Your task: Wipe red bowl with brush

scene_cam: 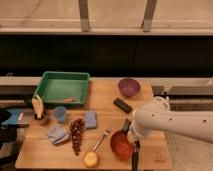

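Observation:
The red bowl sits near the front edge of the wooden table, right of centre. My gripper hangs at the bowl's right rim, at the end of the white arm that reaches in from the right. It is shut on the brush, a slim black stick that points down past the bowl's right side towards the table's front edge. The middle of the brush is hidden by the gripper.
A short black block lies behind the bowl and a purple bowl stands further back. A green tray is at back left. Grapes, blue cloths, a blue cup, a utensil holder and a yellow fruit fill the left half.

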Tool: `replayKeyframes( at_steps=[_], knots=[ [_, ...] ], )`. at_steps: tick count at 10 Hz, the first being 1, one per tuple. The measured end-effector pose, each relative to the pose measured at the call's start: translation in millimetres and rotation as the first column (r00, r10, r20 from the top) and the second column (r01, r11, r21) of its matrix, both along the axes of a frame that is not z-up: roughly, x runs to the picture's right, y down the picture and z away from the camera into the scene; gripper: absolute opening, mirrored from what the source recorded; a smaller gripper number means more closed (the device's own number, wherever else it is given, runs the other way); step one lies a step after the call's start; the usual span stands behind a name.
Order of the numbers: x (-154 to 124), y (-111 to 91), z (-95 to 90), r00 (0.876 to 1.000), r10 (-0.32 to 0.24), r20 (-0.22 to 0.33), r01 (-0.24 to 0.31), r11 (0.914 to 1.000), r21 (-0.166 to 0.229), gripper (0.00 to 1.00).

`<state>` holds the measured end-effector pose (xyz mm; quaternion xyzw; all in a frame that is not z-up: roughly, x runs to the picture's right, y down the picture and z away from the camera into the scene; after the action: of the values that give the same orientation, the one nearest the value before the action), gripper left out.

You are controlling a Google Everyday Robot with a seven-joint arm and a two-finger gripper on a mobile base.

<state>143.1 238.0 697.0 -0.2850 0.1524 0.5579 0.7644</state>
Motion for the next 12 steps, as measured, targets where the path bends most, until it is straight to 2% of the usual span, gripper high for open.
replayKeyframes(
  at_steps=[3,6,9,11,12],
  knots=[
    [-26.0,1.0,10.0,0.997,-0.047,0.057,0.048,0.9987,-0.014,0.0],
    [-31.4,24.8,1.8,0.996,-0.037,0.077,0.04,0.9987,-0.031,0.0],
    [-5.6,44.1,-16.3,0.999,0.024,0.029,-0.023,0.9993,-0.027,0.0],
    [13.6,44.9,-25.8,0.999,0.053,-0.01,-0.053,0.9985,-0.014,0.0],
    [19.3,38.9,-24.2,0.998,0.058,-0.018,-0.058,0.9983,-0.008,0.0]
  ],
)
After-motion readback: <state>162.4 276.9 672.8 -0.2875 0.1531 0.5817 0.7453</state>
